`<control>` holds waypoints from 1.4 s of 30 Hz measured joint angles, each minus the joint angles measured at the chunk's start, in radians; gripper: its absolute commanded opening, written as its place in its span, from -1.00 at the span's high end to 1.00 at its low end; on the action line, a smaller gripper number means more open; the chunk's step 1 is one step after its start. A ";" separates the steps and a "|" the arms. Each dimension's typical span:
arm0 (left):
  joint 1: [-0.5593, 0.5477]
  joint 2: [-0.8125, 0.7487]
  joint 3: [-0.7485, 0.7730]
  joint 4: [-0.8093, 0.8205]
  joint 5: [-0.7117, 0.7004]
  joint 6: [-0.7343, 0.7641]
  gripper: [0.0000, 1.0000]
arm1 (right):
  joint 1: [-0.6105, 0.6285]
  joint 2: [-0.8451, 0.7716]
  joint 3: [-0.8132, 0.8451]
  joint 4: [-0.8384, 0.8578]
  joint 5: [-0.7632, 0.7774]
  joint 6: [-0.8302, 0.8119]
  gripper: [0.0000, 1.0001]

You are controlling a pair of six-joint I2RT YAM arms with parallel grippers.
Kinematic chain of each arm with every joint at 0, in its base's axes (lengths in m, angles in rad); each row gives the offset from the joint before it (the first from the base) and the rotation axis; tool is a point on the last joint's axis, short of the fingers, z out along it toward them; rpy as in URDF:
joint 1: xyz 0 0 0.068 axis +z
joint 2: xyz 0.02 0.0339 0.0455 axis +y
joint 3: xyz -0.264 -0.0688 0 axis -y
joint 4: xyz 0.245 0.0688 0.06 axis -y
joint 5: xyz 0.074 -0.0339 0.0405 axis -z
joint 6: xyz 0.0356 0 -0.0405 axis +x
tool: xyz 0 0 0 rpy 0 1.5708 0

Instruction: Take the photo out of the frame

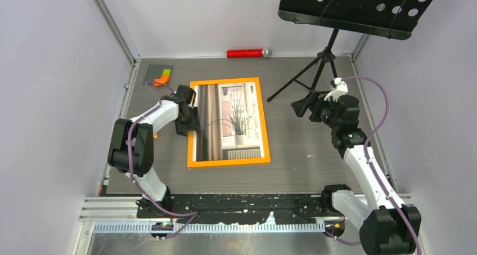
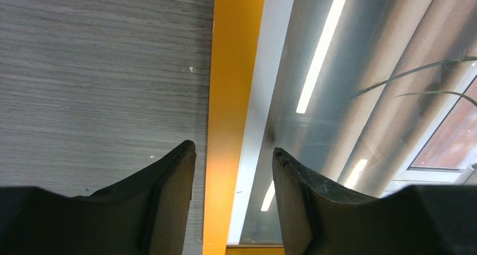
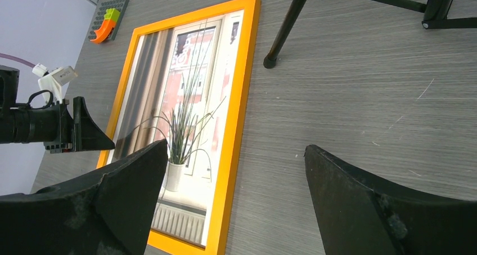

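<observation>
The frame [image 1: 225, 81], with a thin orange border, lies flat on the grey table left of centre. The photo [image 1: 230, 122] of a spiky potted plant at a window sits inside it, face up. My left gripper [image 1: 188, 122] is low over the frame's left edge. It is open and holds nothing. In the left wrist view its jaws [image 2: 233, 149] straddle the orange border [image 2: 236, 52], with the photo [image 2: 360, 69] under lamp reflections. My right gripper [image 1: 298, 107] is open and empty, raised to the right of the frame. In the right wrist view [image 3: 236, 148] it faces the frame [image 3: 243, 86] and photo [image 3: 185, 108].
A black music stand [image 1: 354, 7] on tripod legs [image 1: 315, 69] stands at the back right, close to my right gripper. A red cylinder [image 1: 244, 53] lies by the back wall. A grey baseplate with orange and green bricks [image 1: 159, 74] sits at the back left. Walls close in both sides.
</observation>
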State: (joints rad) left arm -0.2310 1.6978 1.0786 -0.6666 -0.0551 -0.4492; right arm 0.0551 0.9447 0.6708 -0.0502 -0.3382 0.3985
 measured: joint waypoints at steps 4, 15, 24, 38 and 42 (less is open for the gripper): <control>-0.001 0.001 0.000 -0.005 0.020 -0.032 0.13 | 0.000 -0.011 0.000 0.001 0.000 0.000 -0.93; -0.013 0.072 0.034 -0.033 0.074 -0.064 1.00 | 0.000 -0.051 0.000 0.000 -0.005 0.000 -0.93; -0.093 -0.049 0.019 -0.095 0.069 -0.120 1.00 | 0.397 -0.068 0.000 0.027 -0.005 -0.269 -0.93; -0.100 -0.278 0.037 -0.253 0.084 -0.224 1.00 | 1.183 0.336 0.103 -0.005 0.097 -0.990 -0.96; -0.103 -0.279 0.064 -0.283 0.082 -0.226 1.00 | 1.282 0.429 0.141 0.037 0.288 -1.081 -0.99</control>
State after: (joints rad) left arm -0.3340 1.4189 1.1431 -0.9501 0.0265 -0.6754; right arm 1.3369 1.3735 0.8116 -0.0135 -0.0502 -0.6830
